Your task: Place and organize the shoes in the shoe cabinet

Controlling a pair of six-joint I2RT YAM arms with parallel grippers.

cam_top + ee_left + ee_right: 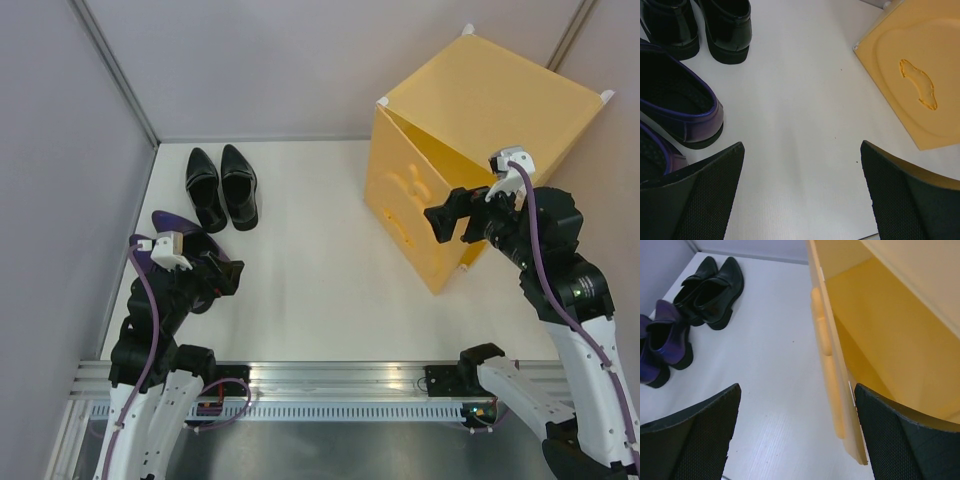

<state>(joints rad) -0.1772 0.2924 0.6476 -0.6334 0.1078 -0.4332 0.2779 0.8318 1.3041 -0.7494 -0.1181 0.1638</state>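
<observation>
Nothing stowed: black pair, purple pair on table at 10 o'clock; shoe cabinet ajar at 2 o'clock; left gripper, right gripper fingers wide, empty.

Table: cabinet far right, door ajar on its left face. Far pair far left, side by side, toes pointing away. Near pair just before it, partly under left gripper. Right gripper at door's near edge.
</observation>
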